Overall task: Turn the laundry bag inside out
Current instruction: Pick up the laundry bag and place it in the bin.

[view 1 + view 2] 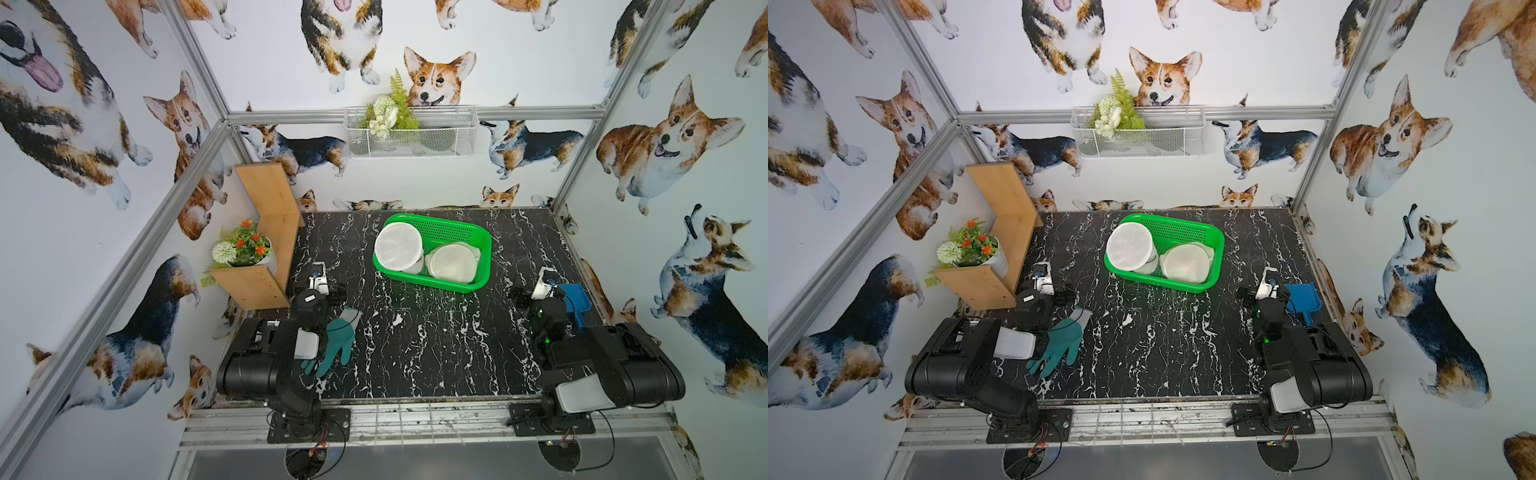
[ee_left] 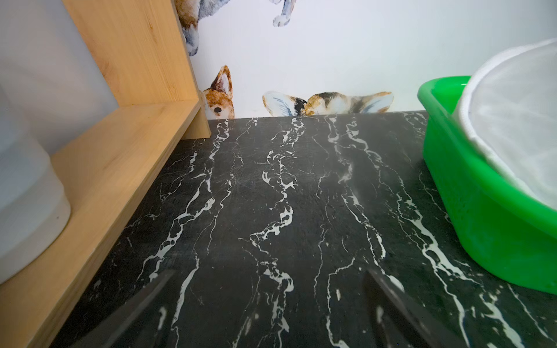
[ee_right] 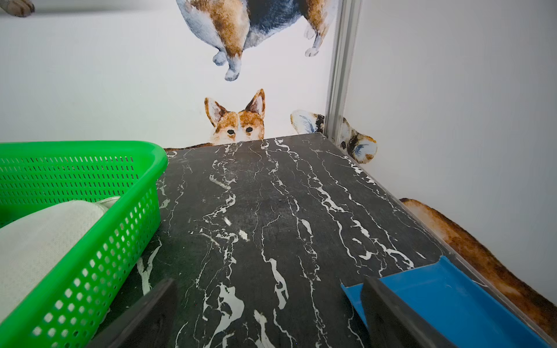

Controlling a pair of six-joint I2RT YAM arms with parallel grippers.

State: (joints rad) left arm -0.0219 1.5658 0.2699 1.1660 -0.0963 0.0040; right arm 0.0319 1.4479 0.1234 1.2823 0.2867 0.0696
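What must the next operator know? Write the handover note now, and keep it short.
Left gripper: jaws open, empty, over bare table.
Right gripper: jaws open, empty, beside the blue scoop.
Things: laundry bag and a second mesh bag sit in the green basket, towards the back of the table.
Done: nothing; neither gripper is on a bag.
Left: take a bag out and turn it inside out.

propped laundry bag (image 1: 398,246) | flat laundry bag (image 1: 453,262) | white mesh, round | both in green basket (image 1: 451,232)
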